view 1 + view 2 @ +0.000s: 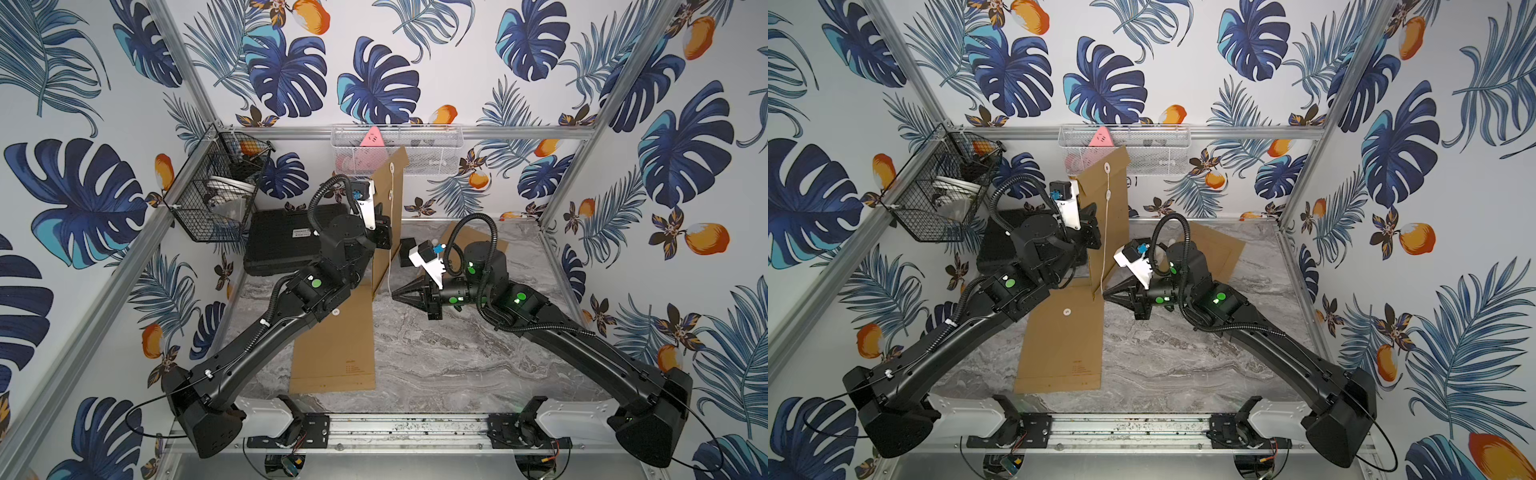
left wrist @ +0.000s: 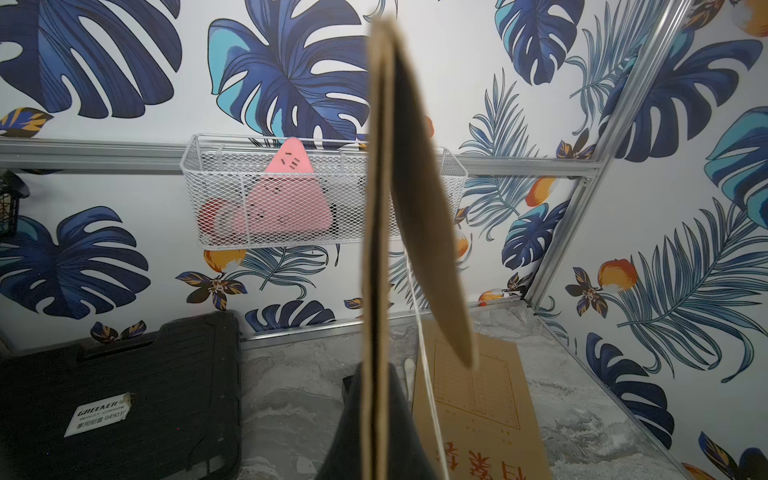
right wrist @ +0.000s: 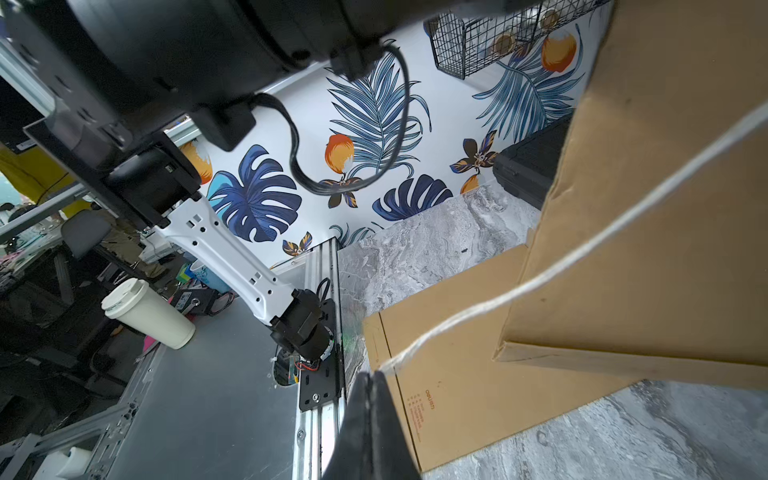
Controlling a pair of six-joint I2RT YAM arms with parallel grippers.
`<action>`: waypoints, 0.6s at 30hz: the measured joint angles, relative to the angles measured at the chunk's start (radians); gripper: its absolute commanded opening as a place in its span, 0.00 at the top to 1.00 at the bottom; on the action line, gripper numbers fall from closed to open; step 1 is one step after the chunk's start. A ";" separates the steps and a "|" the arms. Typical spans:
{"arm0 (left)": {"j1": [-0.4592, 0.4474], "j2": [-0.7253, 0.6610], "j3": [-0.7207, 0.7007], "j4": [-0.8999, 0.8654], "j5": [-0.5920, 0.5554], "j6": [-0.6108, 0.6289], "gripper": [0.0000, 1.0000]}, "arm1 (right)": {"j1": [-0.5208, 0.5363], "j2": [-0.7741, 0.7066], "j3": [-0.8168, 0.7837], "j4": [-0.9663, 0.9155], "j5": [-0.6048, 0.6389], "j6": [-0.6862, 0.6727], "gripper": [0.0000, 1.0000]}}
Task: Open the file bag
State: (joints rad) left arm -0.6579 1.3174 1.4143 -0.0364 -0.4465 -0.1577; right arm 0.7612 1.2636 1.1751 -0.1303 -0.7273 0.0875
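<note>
A brown file bag (image 1: 392, 208) (image 1: 1106, 216) stands upright over the table's middle. My left gripper (image 1: 382, 237) (image 1: 1091, 232) is shut on its side edge (image 2: 376, 249), one black finger on each face. The bag's flap (image 2: 424, 208) curves a little away from its body. A white string (image 1: 390, 266) (image 1: 1103, 257) (image 2: 428, 374) runs from the flap's round buttons down to my right gripper (image 1: 395, 294) (image 1: 1105, 294) (image 3: 371, 376). That gripper is shut on the string's end (image 3: 582, 249), raised beside the bag.
A second brown bag (image 1: 332, 353) (image 1: 1059, 353) lies flat under the left arm, a third (image 1: 1221, 249) (image 2: 478, 395) at the back right. A black case (image 1: 282, 237) sits back left. A white mesh basket (image 1: 415, 149) and a black wire basket (image 1: 220, 187) hang on the walls.
</note>
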 measured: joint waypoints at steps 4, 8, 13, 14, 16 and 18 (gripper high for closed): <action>0.000 0.000 -0.006 0.000 -0.005 0.000 1.00 | 0.004 0.003 0.002 -0.001 -0.011 -0.003 1.00; 0.000 -0.005 -0.010 -0.001 -0.011 0.002 1.00 | 0.005 -0.009 0.001 -0.007 0.009 -0.010 1.00; 0.000 -0.022 -0.010 -0.028 -0.020 0.019 1.00 | 0.005 -0.072 0.001 -0.035 0.163 -0.013 1.00; 0.000 -0.029 -0.011 -0.041 -0.020 0.026 1.00 | 0.005 -0.090 0.001 -0.048 0.219 -0.013 1.00; 0.000 -0.047 -0.014 -0.074 -0.017 0.034 1.00 | 0.005 -0.134 0.002 -0.072 0.348 -0.013 1.00; 0.000 -0.064 -0.016 -0.112 -0.013 0.048 1.00 | 0.004 -0.174 0.014 -0.107 0.468 -0.015 1.00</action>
State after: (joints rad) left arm -0.6579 1.2537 1.3983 -0.1486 -0.4599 -0.1093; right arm 0.7654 1.0893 1.1889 -0.2371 -0.2592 0.0723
